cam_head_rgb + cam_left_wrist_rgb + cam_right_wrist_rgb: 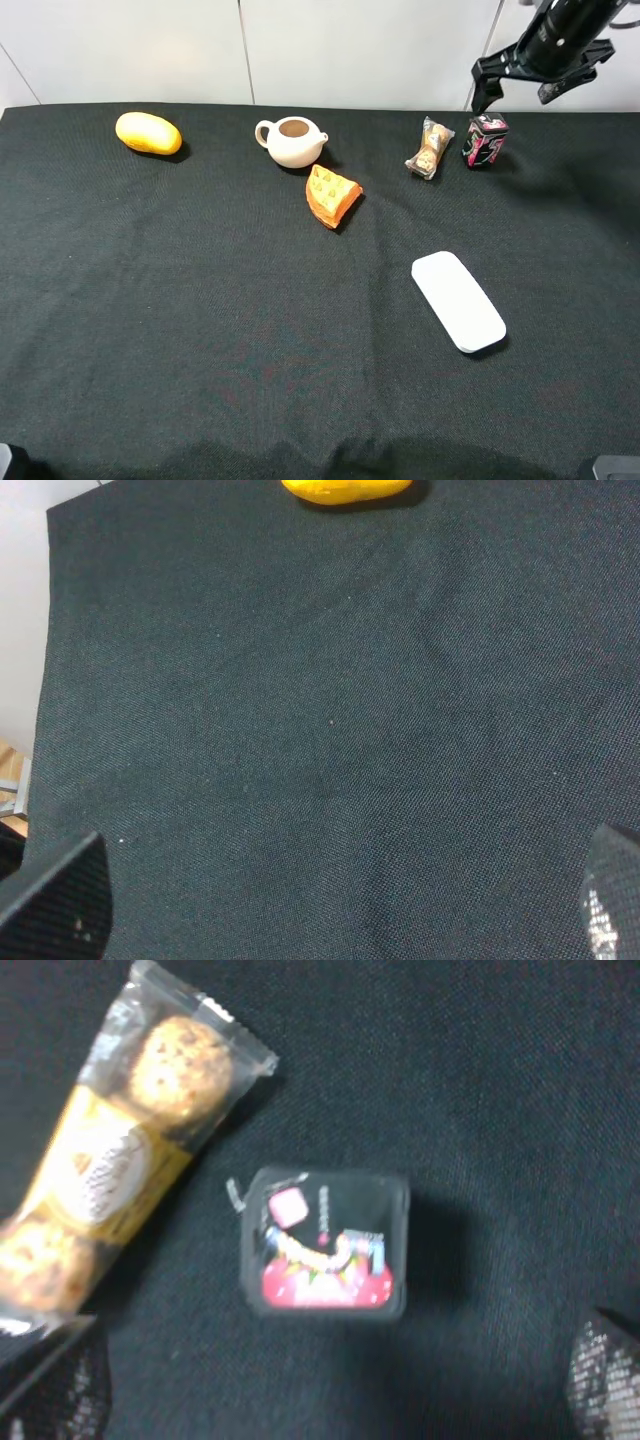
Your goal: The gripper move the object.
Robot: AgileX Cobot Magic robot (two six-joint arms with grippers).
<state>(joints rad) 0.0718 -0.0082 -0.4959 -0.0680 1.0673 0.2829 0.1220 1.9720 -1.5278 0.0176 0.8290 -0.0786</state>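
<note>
Table: a black cloth [200,330] covers the whole work surface, seen from a high camera.
Far left: a yellow mango-like fruit [148,133] lies near the back edge; the left wrist view shows it at the rim of its picture [345,489].
Left gripper: only the tips of two dark fingers [60,895] show at the corners of the left wrist view, set wide apart over bare cloth, holding nothing. This arm is well apart from the carton.
Centre back: a cream teapot [292,141] stands upright, its top uncovered.
Centre: an orange wedge-shaped toy [332,195] lies just in front of the teapot.
Right of centre, front: a flat white oblong pad [458,301] lies alone, well apart from the rest.
Right back: a clear-wrapped snack packet [430,148] lies just beside the carton, not clearly touching it [110,1160].
Object: the small black carton with pink and white graphics [485,140] stands upright near the back right; from above its top face looks roughly square [325,1255], so no long axis favours one grasp direction.
Right gripper [540,85]: the black claw hangs above and slightly behind the carton, fingers spread, empty.
Key relation: in the right wrist view the carton sits between the two finger tips [55,1385], nearly straight below. The packet beside it is the thing a finger could bump.
</note>
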